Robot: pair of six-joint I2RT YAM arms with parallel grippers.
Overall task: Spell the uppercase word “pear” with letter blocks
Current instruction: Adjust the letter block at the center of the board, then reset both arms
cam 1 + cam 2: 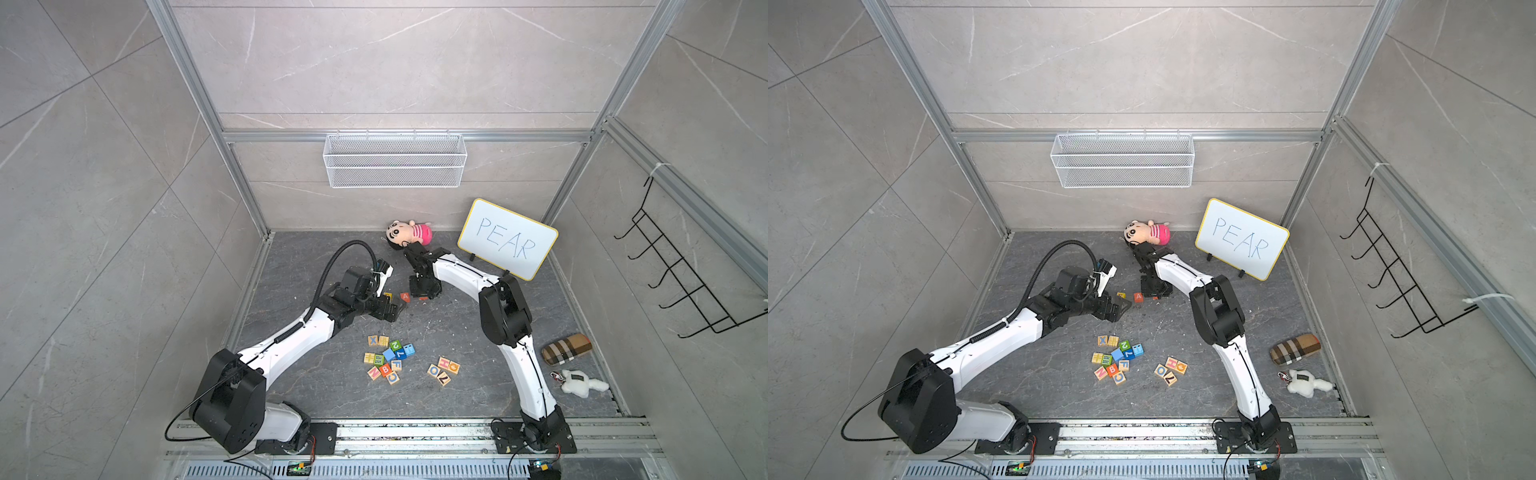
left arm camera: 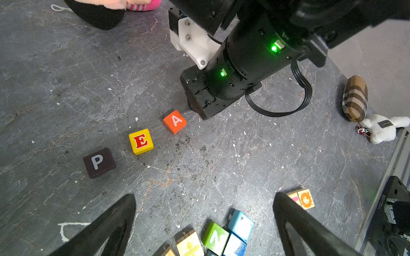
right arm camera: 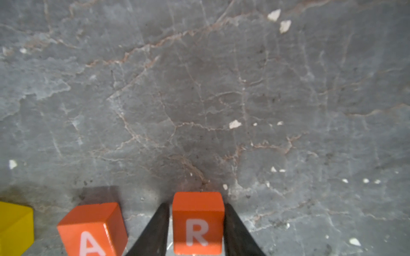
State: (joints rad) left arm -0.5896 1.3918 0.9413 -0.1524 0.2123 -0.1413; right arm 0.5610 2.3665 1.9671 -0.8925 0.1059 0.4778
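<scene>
— While the P block (image 2: 99,162), E block (image 2: 141,141) and A block (image 2: 175,121) lie in a row on the tabletop (image 2: 221,155), where is the R block (image 3: 197,222)?
— Just beside A, between the right jaws. They are slightly parted, with one side touching and a sliver of gap at the other.
— Left jaws?
— Spread wide, holding nothing.

Grey marbled tabletop (image 1: 332,399), letter blocks (image 2: 141,141), whiteboard (image 1: 508,239), doll (image 1: 409,233)
</scene>
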